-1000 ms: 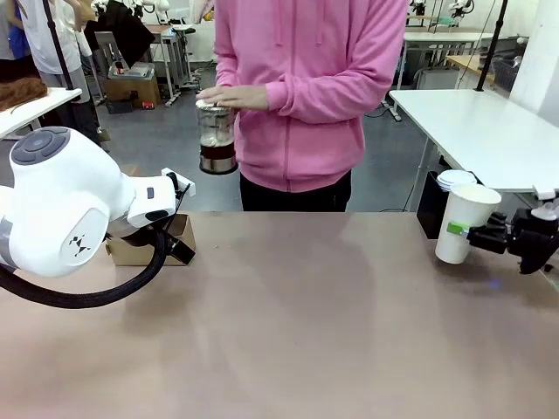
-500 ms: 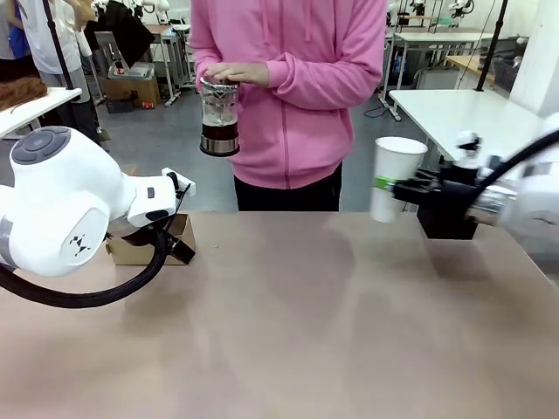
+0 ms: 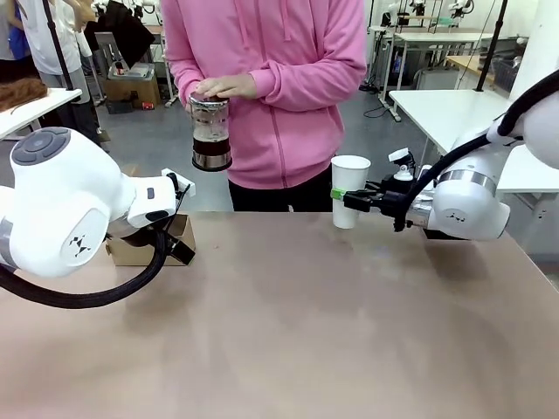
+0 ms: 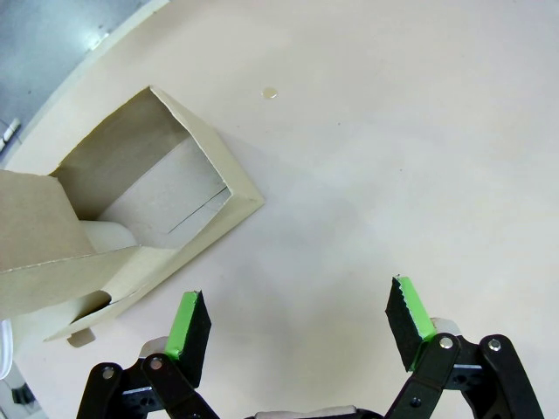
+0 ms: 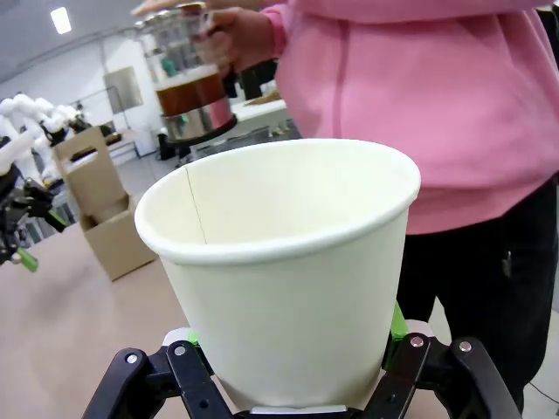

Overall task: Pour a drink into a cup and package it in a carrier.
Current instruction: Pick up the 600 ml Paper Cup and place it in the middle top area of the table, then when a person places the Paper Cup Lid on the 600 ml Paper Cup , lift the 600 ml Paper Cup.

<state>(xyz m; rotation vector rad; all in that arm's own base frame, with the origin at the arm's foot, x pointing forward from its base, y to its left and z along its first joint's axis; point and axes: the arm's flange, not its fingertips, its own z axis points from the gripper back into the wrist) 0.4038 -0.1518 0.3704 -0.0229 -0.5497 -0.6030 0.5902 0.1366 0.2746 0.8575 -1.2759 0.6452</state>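
The right pincer (image 3: 341,199) pinches the cup (image 3: 350,185) upright above the far table (image 3: 306,332) edge; the left pincer (image 4: 297,319) is spread near the carrier (image 4: 148,201).

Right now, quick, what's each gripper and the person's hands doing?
Left gripper: open, empty.
Right gripper: shut on the cup.
Person's hands: holding the jug.

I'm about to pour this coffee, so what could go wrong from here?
The cup is unlidded and held only by the right gripper, so added weight might make it slip or buckle. The jug that the person holds is well off to the cup's side, so an early pour could hit the table.
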